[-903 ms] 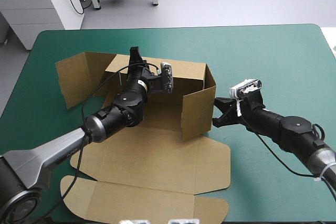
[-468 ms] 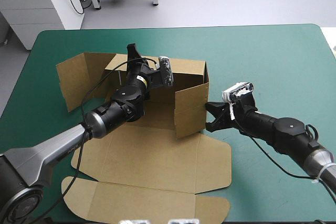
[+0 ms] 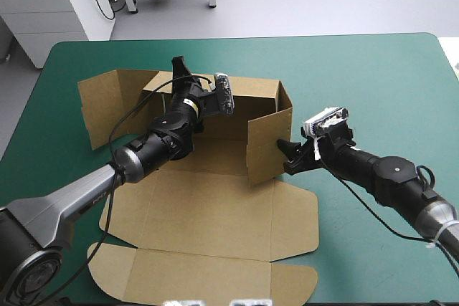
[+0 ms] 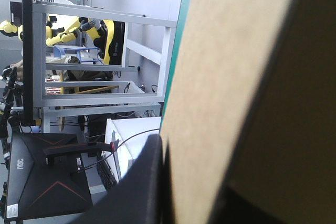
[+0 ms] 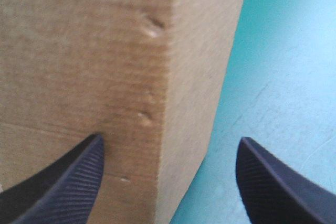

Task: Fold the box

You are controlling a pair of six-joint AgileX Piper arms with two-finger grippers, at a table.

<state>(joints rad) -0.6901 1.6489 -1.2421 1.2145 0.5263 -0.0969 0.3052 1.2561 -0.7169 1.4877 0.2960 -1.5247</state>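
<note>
The box sits mid-table, partly raised: back wall and right side wall are upright, front panel and lid lie flat on the teal-green cover. The left gripper is clamped on the back wall's top edge, board pinched between its jaws, presumably to steady that wall while the side is worked. The right gripper is spread wide, the side wall's front corner standing between its jaws, one finger against the board face and the other over bare cover; it is likely placed to press that corner inward.
</note>
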